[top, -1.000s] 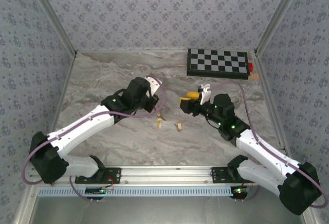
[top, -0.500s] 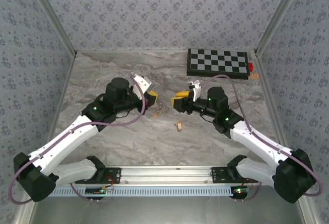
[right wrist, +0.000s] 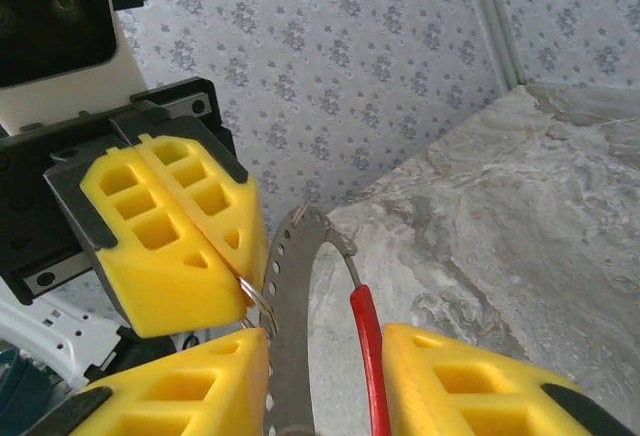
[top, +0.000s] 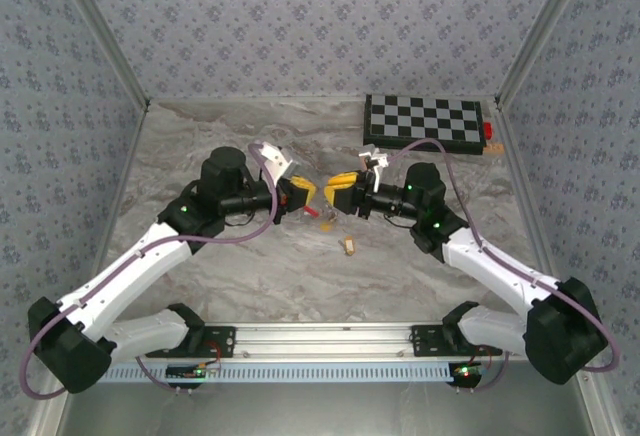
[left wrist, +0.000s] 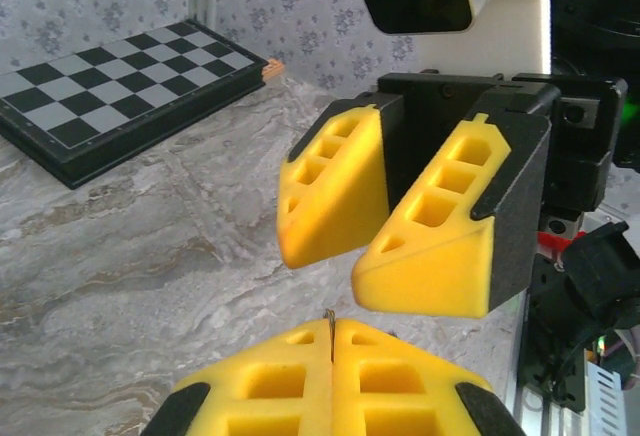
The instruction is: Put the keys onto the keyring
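Keyring (right wrist: 366,341), part red and part perforated grey metal, juts from the tip of the left gripper (right wrist: 243,278), whose fingers are pressed together on its thin wire. The right gripper (right wrist: 325,381) faces it, fingers spread, with the ring between them. An orange-tan key (top: 347,246) lies on the desk (top: 220,136) nearby, apart from both.

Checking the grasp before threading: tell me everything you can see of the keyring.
The keyring is a thin round loop, part flat grey metal punched with small holes, part bright red. It is held in the air between the two tools. The shut left tool pinches a thin wire at its rim, and it sits between the spread fingers of the right tool, contact unclear.
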Tool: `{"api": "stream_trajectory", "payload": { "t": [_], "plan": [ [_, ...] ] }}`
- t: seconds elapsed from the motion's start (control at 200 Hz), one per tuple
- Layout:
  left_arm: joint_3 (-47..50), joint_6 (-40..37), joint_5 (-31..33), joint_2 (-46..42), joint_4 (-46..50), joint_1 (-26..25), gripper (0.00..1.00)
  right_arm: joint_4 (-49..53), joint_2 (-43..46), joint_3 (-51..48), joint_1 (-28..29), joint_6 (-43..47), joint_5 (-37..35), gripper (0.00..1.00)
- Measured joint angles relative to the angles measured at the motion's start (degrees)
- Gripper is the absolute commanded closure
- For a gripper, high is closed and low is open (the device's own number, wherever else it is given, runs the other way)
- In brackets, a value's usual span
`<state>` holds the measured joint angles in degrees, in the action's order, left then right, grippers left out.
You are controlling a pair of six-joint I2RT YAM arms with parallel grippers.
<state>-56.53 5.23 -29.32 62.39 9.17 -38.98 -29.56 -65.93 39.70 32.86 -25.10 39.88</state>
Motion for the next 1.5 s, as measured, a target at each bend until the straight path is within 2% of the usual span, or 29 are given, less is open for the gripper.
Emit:
{"api": "stream_trajectory", "payload": {
  "t": [0.055,0.275,0.475,0.62,0.945,1.359,1.499],
  "plan": [
    [0.0,0.2,-0.7,0.4,-0.3,0.0,1.0,-0.7,-0.7,0.0,-0.1,-0.3,0.5,0.73],
    [0.0,0.6,-2.5,0.8,-3.0,0.4,1.0,-1.7,-2.6,0.0,-0.6,-1.3,2.2,0.77],
    [0.0,1.5,-3.1,2.3,-5.0,0.8,1.0,-1.3,-2.6,0.0,1.5,-0.3,2.9,0.76],
    [0.0,2.4,-3.8,2.5,-6.2,1.3,1.0,0.8,-1.2,-0.1,2.3,1.4,2.1,0.71],
    [0.0,4.9,-6.4,2.6,-9.5,2.2,1.0,-3.3,1.4,-2.2,-2.2,-1.1,2.1,0.71],
    [0.0,5.4,-8.7,2.7,-9.5,2.2,1.0,-8.5,-1.9,-0.5,-2.1,-4.3,5.9,0.69],
    [0.0,5.4,-9.0,2.8,-9.5,2.2,1.0,-9.7,-2.8,0.1,-1.5,-4.7,6.5,0.73]
  ]
}}
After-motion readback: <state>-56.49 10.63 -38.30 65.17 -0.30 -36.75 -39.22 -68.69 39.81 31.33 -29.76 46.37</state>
